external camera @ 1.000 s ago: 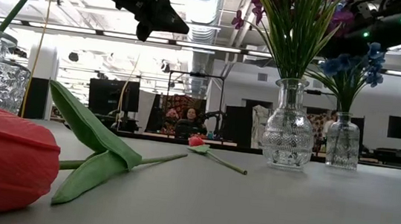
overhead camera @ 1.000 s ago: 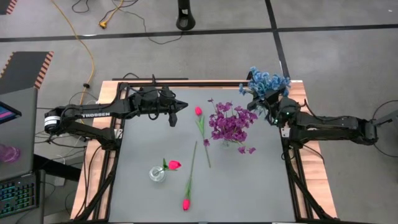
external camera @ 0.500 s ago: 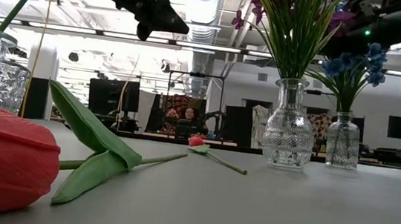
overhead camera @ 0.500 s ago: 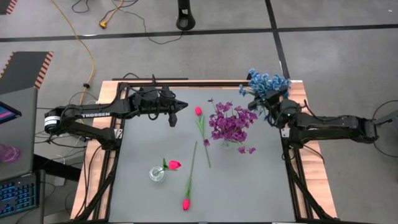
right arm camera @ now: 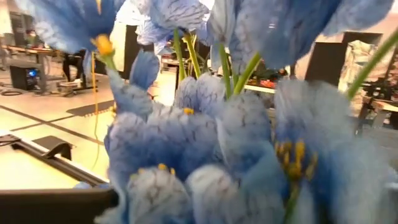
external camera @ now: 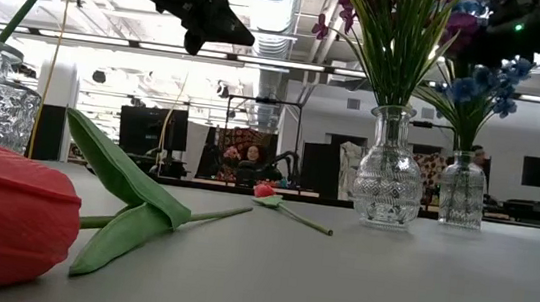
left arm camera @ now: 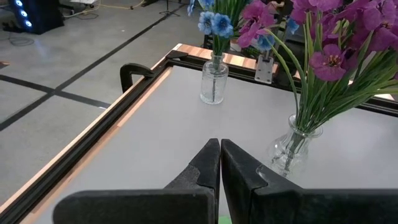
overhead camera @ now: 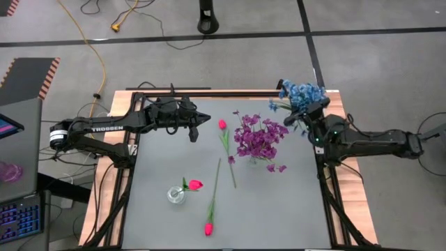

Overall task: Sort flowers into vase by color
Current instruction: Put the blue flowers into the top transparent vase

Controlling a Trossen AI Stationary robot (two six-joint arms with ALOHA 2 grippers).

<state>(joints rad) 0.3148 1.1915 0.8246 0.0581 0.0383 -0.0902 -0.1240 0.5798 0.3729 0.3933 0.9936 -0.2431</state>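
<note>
The loose flowers are light and floppy, I think, with thin green stems that bend. I would pinch a stem near its middle, not the soft bloom.

Two red tulips lie flat: one [overhead camera: 222, 125] near the middle of the surface, toward the far edge, and one [overhead camera: 208, 228] by the near edge. A third red tulip [overhead camera: 195, 185] already stands in a small glass vase [overhead camera: 175, 195] near the left side.

My right hand [overhead camera: 309, 120] is at the far right corner, fingers apart, right by the blue flowers [overhead camera: 301, 93] in their vase. I cannot see it holding anything. My left hand [overhead camera: 202, 118] waits near the far left corner, fingers pressed together and empty.

The purple flowers [overhead camera: 259, 137] stand in a glass vase between my right hand and the tulips. I think an arm could bump them and tip the glass.
</note>
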